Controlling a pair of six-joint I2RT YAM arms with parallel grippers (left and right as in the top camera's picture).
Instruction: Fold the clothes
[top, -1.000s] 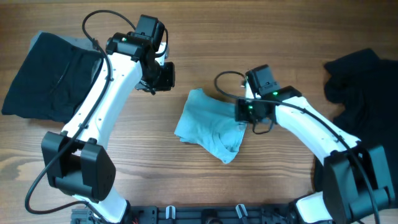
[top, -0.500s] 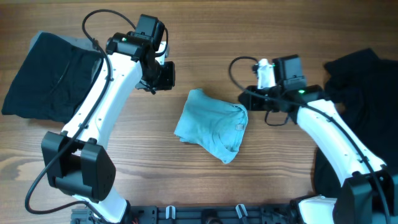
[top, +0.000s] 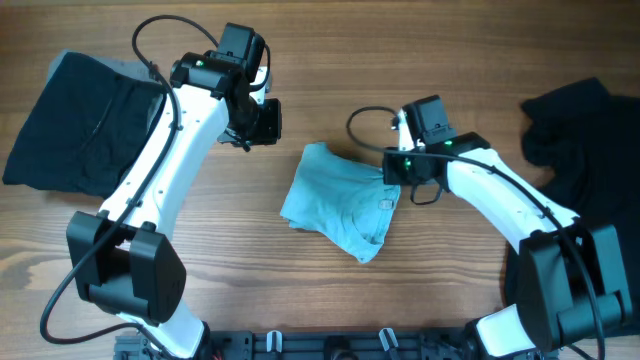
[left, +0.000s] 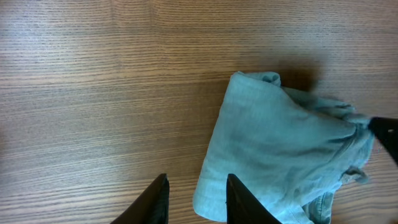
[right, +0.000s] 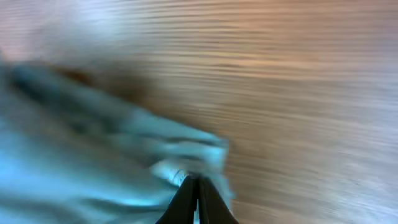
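The pale aqua T-shirt (top: 340, 205) lies crumpled in a rough bundle at the table's middle; it also shows in the left wrist view (left: 280, 149) and, blurred, in the right wrist view (right: 93, 155). My right gripper (top: 393, 172) is at the shirt's upper right edge. Its fingers (right: 198, 182) are shut, with the tips against a fold of the fabric; the blur hides whether cloth is pinched. My left gripper (top: 262, 120) is open and empty above the wood, up and left of the shirt. Its fingertips (left: 196, 199) are near the shirt's left edge.
A black garment with grey lining (top: 80, 125) lies flat at the far left. Another black garment (top: 580, 130) lies rumpled at the right edge and runs down behind my right arm. Bare wood (top: 440, 70) surrounds the shirt.
My right gripper lifted off the shirt and swung up and right, then came back to the shirt's upper right edge. The shirt's right side shifted slightly. My left arm has not moved.
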